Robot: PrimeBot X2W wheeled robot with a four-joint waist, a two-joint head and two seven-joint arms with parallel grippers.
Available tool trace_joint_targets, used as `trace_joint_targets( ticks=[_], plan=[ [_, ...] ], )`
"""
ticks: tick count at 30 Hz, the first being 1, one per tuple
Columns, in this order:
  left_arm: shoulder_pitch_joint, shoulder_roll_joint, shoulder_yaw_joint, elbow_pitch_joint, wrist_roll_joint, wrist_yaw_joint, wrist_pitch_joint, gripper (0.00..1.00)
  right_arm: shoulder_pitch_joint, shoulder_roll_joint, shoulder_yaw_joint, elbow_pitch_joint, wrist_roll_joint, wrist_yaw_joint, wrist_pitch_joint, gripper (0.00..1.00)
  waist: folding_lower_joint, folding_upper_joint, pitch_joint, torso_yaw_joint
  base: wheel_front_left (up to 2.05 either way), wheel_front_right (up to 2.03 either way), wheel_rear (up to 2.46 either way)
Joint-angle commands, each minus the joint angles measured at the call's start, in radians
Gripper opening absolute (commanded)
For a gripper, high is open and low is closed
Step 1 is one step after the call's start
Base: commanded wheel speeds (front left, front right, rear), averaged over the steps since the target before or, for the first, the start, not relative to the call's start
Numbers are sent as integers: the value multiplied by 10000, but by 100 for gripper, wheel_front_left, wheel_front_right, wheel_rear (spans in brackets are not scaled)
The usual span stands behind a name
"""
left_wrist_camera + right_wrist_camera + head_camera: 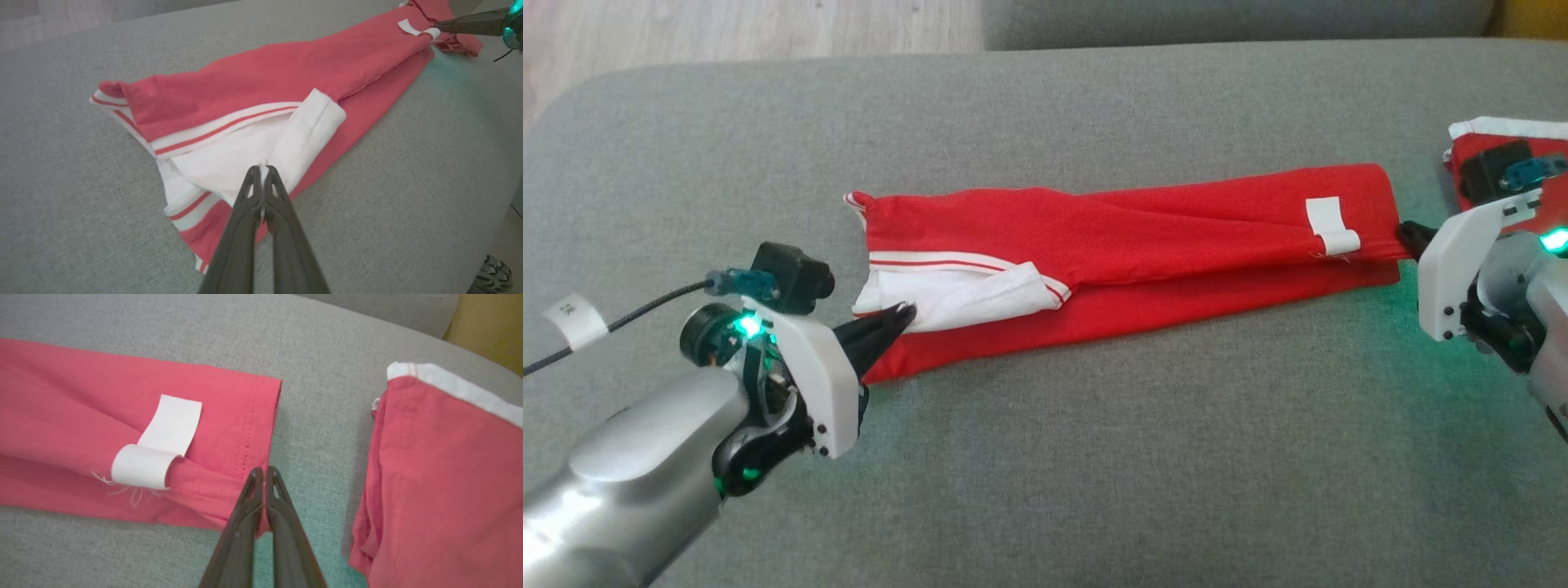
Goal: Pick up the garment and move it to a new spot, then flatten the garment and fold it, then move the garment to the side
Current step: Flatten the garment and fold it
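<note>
At opposite ends of the garment point(1143, 237), left gripper point(908, 310) and right gripper point(1405, 233) point inward, both clamped on it.

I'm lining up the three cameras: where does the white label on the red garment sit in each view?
Head view: white label right of centre, near the right end of the garment.
Left wrist view: white label at top right.
Right wrist view: white label left of centre.
Shared landmark: right gripper, shut on the garment beside it.
</note>
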Motion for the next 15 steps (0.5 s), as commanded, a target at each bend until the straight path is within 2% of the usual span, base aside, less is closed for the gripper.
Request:
trace_joint_targets(
  ticks=[1,2,3,4,5,6,7,12,15],
  plan=[
    [-311,467,386,-176,-114,108,82,0,-54,-279,106,-134,176,-9,-43,0,1,-1,110,-31,0,0,0],
    [-314,458,359,-188,-122,114,144,0,-92,-284,143,-54,226,-9,-54,0,1,-1,163,-34,0,0,0],
    [-320,440,349,-189,-137,119,182,0,-140,-281,193,11,234,-9,-113,77,1,-1,214,-34,0,0,0],
    [-324,426,345,-169,-158,137,217,0,-181,-259,221,134,257,-9,-117,100,1,-1,256,-37,0,0,0],
    [-339,421,332,-149,-145,148,242,30,-209,-222,292,233,261,-9,-80,100,1,-1,286,-39,0,0,0],
    [-365,428,317,-128,-90,168,235,84,-241,-198,377,317,249,-9,-51,100,1,-1,300,-46,0,0,0],
    [-385,431,352,-86,-57,224,161,100,-276,-174,448,396,242,-9,-38,100,1,-1,304,-55,0,0,0],
    [-378,326,890,104,-195,554,-713,100,-550,127,43,835,879,-9,-153,100,1,-1,130,-212,0,0,0],
    [-395,287,1379,275,-130,864,-1711,100,-979,366,-402,825,1184,-9,-873,100,1,-1,-56,-363,0,0,0]
  ],
)
